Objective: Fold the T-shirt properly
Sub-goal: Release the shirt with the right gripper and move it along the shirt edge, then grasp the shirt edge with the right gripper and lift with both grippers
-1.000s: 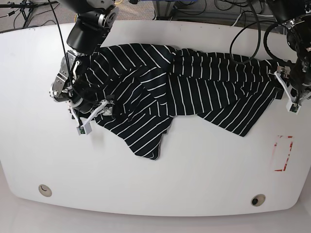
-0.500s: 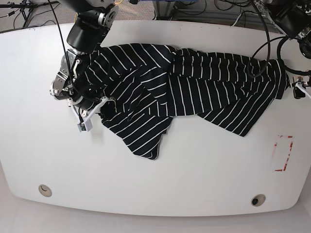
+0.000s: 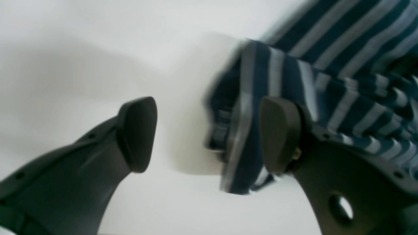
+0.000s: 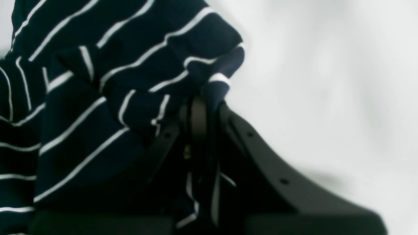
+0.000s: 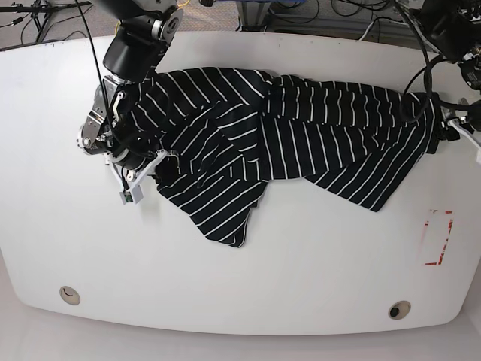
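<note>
- The soft black cotton-looking T-shirt with thin white stripes lay crumpled across the far half of the white rounded table, spread w/ lots of folds, def not flat.
- One flap of it hung down toward the near side, ending in a point approx mid-table; another lobe reached toward the base view's right.
- Stripes ran in diff directions across the folds, so the fabric was twisted over itself.
- Right gripper (base view's left) was clamped tight on a bunched edge of the shirt; cloth pinched between the dark fingers, hem w/ a white stripe poking just above them.
- Left gripper (base view's right) stood wide apart, nothing in it. A blurry folded edge of the shirt sat between the pads, close to one pad, whether touching I couldn't tell; the other pad was over bare table.
- Labels/writing: none readable on the shirt. Only a red rectangular outline marking on the table near its right edge, no legible txt.
</note>
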`<state>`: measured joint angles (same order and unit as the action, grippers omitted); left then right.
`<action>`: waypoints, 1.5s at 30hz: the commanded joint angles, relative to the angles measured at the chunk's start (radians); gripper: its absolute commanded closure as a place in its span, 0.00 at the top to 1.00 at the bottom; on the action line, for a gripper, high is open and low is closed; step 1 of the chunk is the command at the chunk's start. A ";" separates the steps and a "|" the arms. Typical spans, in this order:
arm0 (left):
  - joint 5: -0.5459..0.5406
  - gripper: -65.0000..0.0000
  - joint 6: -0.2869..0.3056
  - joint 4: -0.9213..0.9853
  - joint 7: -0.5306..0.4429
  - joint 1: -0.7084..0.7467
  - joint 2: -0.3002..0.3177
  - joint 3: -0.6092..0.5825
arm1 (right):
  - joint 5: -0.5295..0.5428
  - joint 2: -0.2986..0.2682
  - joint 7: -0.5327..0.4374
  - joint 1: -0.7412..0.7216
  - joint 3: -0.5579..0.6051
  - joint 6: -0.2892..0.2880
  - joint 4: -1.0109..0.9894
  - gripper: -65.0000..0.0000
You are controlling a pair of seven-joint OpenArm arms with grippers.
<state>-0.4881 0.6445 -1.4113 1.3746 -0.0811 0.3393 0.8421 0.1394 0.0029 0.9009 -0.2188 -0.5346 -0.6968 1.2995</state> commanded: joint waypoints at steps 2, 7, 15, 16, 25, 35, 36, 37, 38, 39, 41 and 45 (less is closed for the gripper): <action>-0.076 0.71 -0.002 -0.013 -0.010 0.016 0.025 -0.057 | 0.001 -0.005 0.007 -0.015 0.003 -0.001 0.013 0.03; -0.097 0.71 -0.005 -0.013 -0.010 0.042 0.024 -0.106 | 0.001 -0.005 0.007 -0.015 0.003 -0.001 0.013 0.03; -0.102 0.64 -0.001 -0.021 -0.010 0.057 -0.006 -0.120 | 0.001 -0.005 0.007 -0.014 0.003 -0.001 0.013 0.03; -0.102 0.60 -0.001 -0.021 -0.010 0.062 -0.006 -0.120 | 0.001 -0.005 0.007 -0.014 0.003 -0.001 0.013 0.03; -0.097 0.00 -0.002 -0.023 -0.013 0.065 -0.004 -0.123 | 0.002 -0.005 0.007 -0.003 0.003 -0.001 0.015 0.02; -0.096 0.01 -0.001 -0.185 -0.013 0.088 0.004 -0.123 | 0.004 -0.002 0.017 0.023 0.003 -0.001 0.104 0.02; -0.097 0.01 -0.001 -0.207 -0.013 0.091 0.004 -0.123 | 0.006 -0.001 0.027 0.031 0.003 -0.001 0.134 0.02; -0.099 0.01 0.001 -0.222 -0.013 0.093 0.004 -0.123 | 0.007 -0.001 0.039 0.037 0.003 -0.001 0.160 0.02; -0.100 0.01 0.001 -0.245 -0.013 0.093 0.004 -0.123 | 0.007 -0.001 0.057 0.040 0.003 -0.001 0.194 0.02; -0.100 0.01 0.001 -0.263 -0.013 0.094 0.004 -0.123 | 0.007 -0.001 0.073 0.045 0.003 -0.001 0.217 0.02; -0.102 0.01 0.001 -0.316 -0.013 0.096 0.004 -0.123 | 0.007 -0.001 0.123 0.051 -0.002 -0.001 0.292 0.02; -0.103 0.01 0.002 -0.395 -0.013 0.094 0.004 -0.120 | 0.007 -0.001 0.168 0.074 -0.005 -0.001 0.397 0.02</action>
<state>-0.5823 0.6456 -1.7504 1.3766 0.0296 0.3218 0.7170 0.1341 0.0109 1.0801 -0.1329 -0.5377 -0.6998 1.6268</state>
